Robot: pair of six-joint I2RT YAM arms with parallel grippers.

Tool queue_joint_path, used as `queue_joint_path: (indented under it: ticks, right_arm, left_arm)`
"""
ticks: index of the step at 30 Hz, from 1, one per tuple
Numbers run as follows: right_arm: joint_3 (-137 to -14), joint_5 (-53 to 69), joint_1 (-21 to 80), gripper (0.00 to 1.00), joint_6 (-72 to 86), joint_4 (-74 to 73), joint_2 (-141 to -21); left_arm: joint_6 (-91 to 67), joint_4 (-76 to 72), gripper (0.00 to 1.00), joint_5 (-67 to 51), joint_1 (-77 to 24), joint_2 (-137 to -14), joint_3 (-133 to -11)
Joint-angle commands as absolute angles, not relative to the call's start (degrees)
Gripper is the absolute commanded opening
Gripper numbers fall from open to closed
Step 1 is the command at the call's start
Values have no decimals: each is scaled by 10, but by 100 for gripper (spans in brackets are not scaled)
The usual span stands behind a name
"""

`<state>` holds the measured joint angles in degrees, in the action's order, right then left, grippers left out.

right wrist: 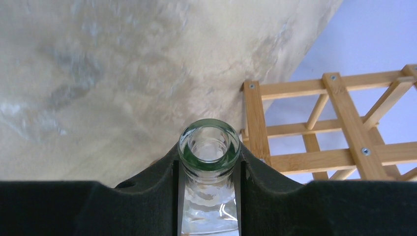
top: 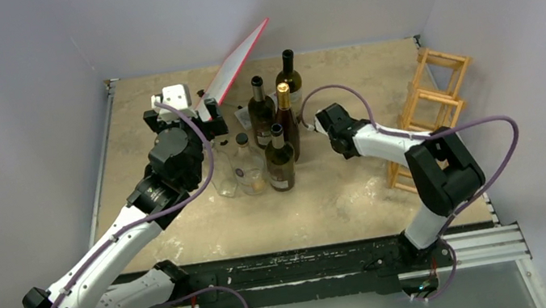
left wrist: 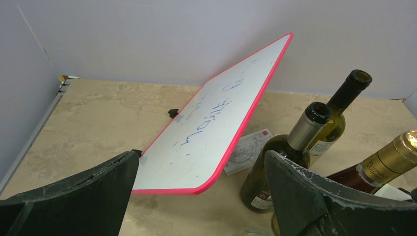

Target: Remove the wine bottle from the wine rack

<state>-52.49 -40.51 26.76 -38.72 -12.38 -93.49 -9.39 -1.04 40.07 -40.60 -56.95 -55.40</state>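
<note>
- Your right gripper (right wrist: 209, 153) is closed on the neck of the wine bottle (right wrist: 208, 206). Both black fingers (right wrist: 147, 196) press on the clear glass just below the greenish rim.
- The mouth of the bottle sticks out past the fingertips, and you look straight into it.
- The wine rack (right wrist: 255, 123) is beyond these jaws, on the right side. Its bamboo bars do not touch the bottle or the fingers.
- The body of the bottle is hidden behind the fingers. In the top view the arm covers it, so I cannot tell whether it hangs or lies on the table (right wrist: 98, 73).
- Your left gripper (left wrist: 201, 157) is wide open and holds nothing.
- In front of the open jaws you see the red-edged whiteboard (left wrist: 216, 128), tilted up. Its near edge is close to the left finger; possibly it touches, the view does not show it.
- Ahead of the right finger stand a green bottle (left wrist: 295, 147), a dark bottle (left wrist: 344, 105) and a gold-foil bottle (left wrist: 391, 160).
</note>
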Motion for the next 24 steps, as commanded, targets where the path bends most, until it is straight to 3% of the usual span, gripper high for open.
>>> queue_joint_path:
  ticks: [1, 24]
  right_arm:
    - [-594, -389, 273, 0, -365, -112, -962]
    - [-706, -316, 273, 0, -323, -71, -937]
  left_arm:
    - [-91, -24, 100, 403, -408, -555, -571]
    - [-90, -24, 100, 404, -408, -552, -571]
